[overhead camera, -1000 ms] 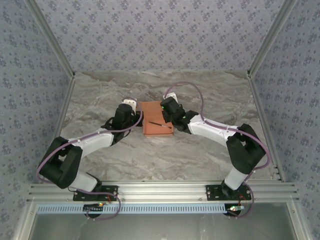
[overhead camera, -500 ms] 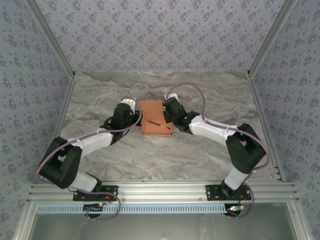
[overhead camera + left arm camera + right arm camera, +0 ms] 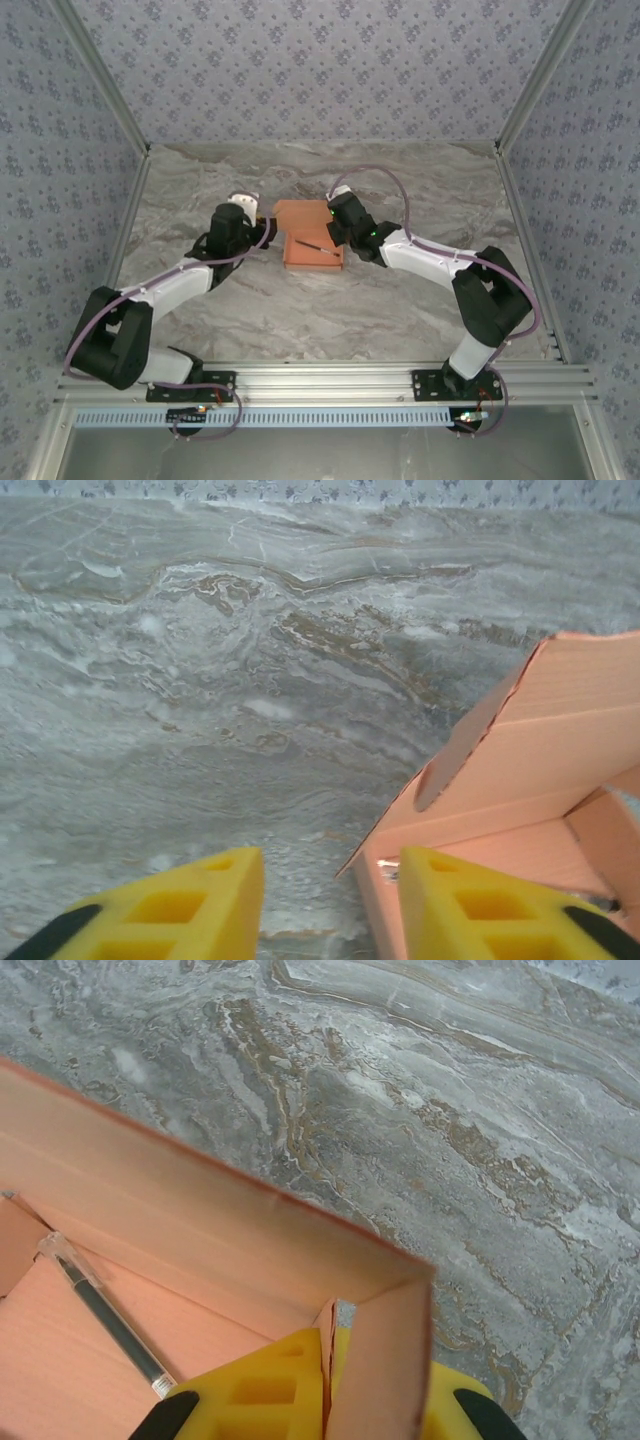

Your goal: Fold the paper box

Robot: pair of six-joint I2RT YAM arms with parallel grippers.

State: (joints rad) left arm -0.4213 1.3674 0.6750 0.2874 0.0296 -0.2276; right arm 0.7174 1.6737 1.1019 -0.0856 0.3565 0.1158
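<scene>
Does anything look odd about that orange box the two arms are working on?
Yes: a thin dark pen lies loose on the floor of the paper box, slanting across it. It looks out of place in a half-folded box, with the right gripper pinching one upright wall beside it.

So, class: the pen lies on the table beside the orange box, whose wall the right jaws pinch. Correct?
No: the pen lies inside the orange box, on its floor, as the right wrist view shows. The right jaws do pinch its wall.
</scene>
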